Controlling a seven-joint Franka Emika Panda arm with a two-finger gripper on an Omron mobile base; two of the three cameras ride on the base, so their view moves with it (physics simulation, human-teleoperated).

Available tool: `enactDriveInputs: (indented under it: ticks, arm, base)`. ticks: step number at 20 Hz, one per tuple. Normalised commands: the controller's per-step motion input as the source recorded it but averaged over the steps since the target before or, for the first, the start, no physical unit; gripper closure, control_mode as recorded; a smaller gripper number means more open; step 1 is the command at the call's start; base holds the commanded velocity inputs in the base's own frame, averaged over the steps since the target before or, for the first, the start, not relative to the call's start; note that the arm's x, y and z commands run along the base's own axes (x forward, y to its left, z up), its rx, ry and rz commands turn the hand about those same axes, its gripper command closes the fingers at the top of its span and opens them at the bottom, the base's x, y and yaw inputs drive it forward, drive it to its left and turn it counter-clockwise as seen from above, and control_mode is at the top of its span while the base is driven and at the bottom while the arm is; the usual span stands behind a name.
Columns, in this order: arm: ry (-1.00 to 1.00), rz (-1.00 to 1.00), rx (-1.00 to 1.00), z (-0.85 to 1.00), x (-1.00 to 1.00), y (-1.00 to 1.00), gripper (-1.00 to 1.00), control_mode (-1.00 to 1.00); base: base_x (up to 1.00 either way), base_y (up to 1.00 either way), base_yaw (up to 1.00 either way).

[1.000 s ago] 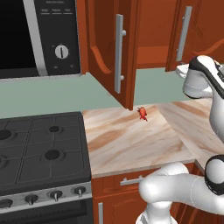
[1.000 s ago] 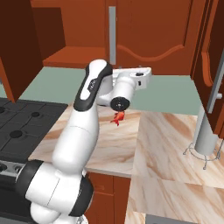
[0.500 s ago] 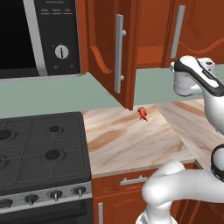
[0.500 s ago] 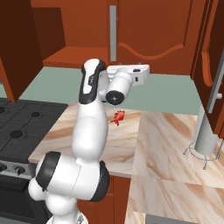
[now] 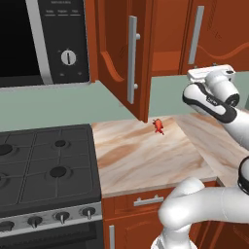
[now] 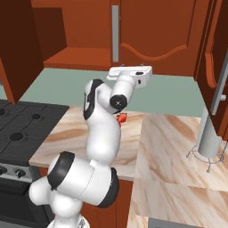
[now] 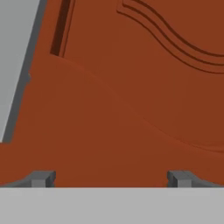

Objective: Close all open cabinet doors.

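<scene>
Grey fingertips (image 7: 43,178) of the gripper (image 7: 111,178) are spread wide apart, nothing held, pointed close at a closed cabinet door (image 7: 131,100). An open cabinet door (image 5: 121,53) is seen left, beside the microwave (image 5: 44,41), above a marble counter (image 5: 141,155).

End effector (image 7: 111,178) faced a closed cabinet door (image 7: 131,96) directly ahead. Open cabinet door (image 5: 127,53) stood to its left; small object (image 5: 158,126) lay on desk (image 5: 141,155) below-left.

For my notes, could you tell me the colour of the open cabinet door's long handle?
Grey bar handle, clearest in the left base view.
</scene>
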Motion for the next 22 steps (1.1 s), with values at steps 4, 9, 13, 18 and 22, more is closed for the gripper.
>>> enactDriveInputs:
  ticks: [4,9,13,18,22]
  arm:
    - [0.05,0.0,0.0,0.05,0.08,0.0,-1.0,-1.0]
    - [0.06,-0.06,0.0,0.17,-0.02,0.01,-1.0,-1.0]
    - [0.02,-0.11,0.0,0.28,-0.42,0.01,-1.0,-1.0]
    - [0.01,-0.11,0.0,0.27,-0.6,0.0,-1.0,-1.0]
    - [0.01,-0.1,0.0,0.23,-0.78,0.0,-1.0,-1.0]
  base:
    - [0.0,0.0,0.0]
    - [0.0,0.0,0.0]
    - [0.0,0.0,0.0]
    - [0.0,0.0,0.0]
    - [0.0,0.0,0.0]
